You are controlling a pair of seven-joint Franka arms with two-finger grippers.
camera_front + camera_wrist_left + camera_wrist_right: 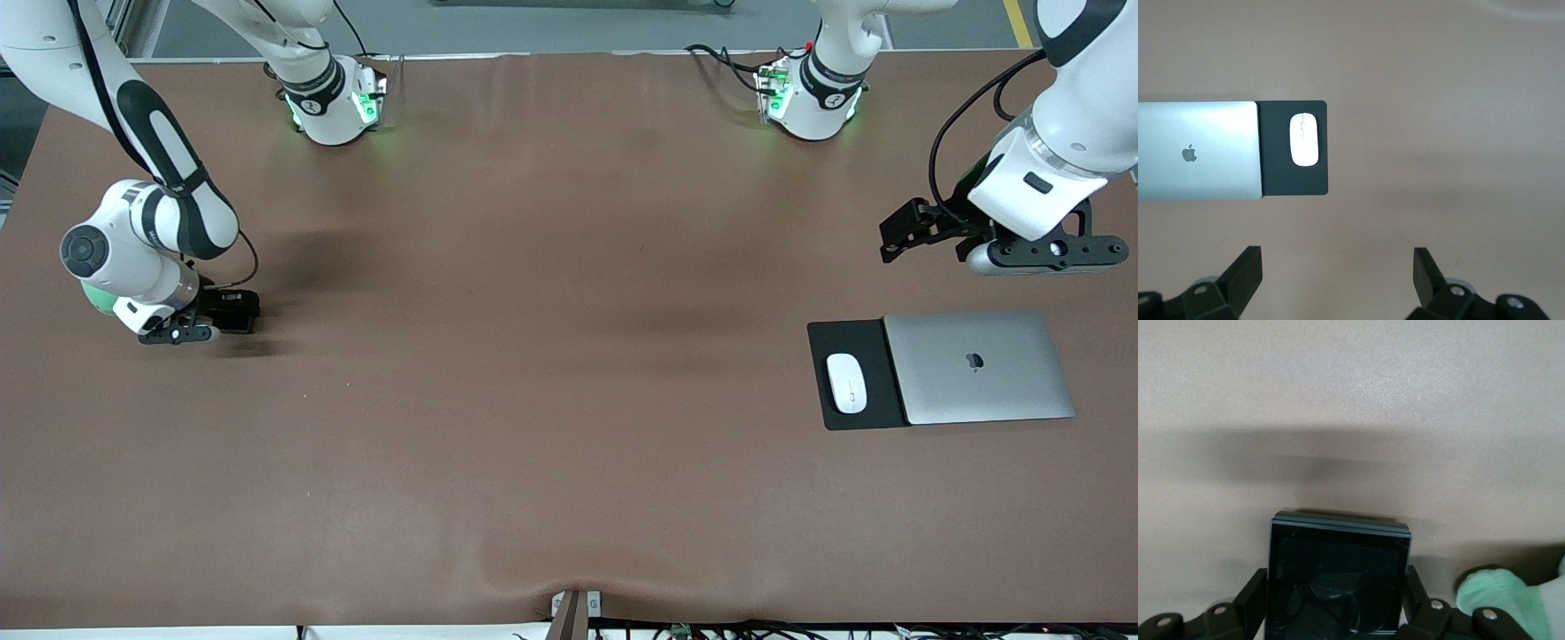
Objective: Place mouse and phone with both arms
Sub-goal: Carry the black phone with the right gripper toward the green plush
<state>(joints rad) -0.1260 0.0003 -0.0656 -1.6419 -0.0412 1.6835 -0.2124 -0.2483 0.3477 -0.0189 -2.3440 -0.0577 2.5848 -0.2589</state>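
Observation:
The white mouse (846,383) lies on a black mat (853,338) at the left arm's end of the table; it also shows in the left wrist view (1303,139). My left gripper (902,233) is open and empty in the air, over bare table beside the mat; its fingertips (1248,263) stand wide apart. My right gripper (227,313) is shut on the black glossy phone (1338,580) and holds it low over the table at the right arm's end. The phone shows in the front view (238,310) as a dark block between the fingers.
A closed silver laptop (978,366) lies partly on the mat (1295,180), toward the table's end; it also shows in the left wrist view (1198,150). The brown table cover (551,356) stretches between the two arms. A small bracket (573,609) sits at the table's near edge.

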